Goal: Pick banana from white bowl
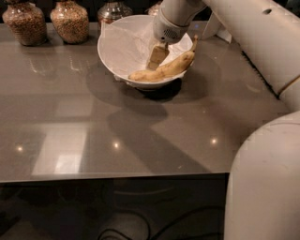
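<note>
The white bowl [117,44], wide and lined with crinkled white paper, stands at the back middle of the grey table. The banana [165,69], yellow with brown blemishes, lies along the bowl's front right side, with its stem [194,41] pointing up over the right rim. My gripper [157,57] reaches down into the bowl from the upper right. Its tip is just behind the banana's middle, very close to it or touching it. Nothing is lifted.
Three glass jars of brown contents [26,21] [69,18] [114,10] stand along the back left. A white object [213,27] sits behind the bowl on the right. My white arm and body [262,61] fill the right side. The table's front edge [112,176] runs across the lower view.
</note>
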### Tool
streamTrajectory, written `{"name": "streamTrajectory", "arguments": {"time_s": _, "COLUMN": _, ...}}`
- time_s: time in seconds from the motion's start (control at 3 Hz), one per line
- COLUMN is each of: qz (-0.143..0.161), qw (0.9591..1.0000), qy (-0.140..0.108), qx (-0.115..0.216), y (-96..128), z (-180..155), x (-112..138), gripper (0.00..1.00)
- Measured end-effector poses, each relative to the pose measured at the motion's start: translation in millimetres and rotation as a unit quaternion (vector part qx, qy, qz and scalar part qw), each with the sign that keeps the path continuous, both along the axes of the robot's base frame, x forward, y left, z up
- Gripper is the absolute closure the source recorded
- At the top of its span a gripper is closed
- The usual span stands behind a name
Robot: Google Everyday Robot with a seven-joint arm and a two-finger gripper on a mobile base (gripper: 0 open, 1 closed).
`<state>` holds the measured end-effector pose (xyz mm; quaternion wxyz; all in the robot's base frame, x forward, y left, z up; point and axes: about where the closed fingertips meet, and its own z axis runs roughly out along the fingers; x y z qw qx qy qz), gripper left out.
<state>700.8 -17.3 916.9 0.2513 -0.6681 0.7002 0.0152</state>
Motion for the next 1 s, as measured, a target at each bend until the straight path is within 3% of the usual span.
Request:
{"name": "streamTrajectory", "arguments": {"time_s": 0.33, "qz": -0.015, "qw": 0.9993, "qy": 0.033, "qx": -0.008, "y": -4, "z": -14, "x": 3, "gripper": 0.44}}
{"name": "streamTrajectory", "arguments": {"time_s": 1.0, "qz": -0.029, "qw": 0.9969, "qy": 0.071, "qx": -0.018, "y": -4, "z": -32, "x": 6, "gripper": 0.43}}
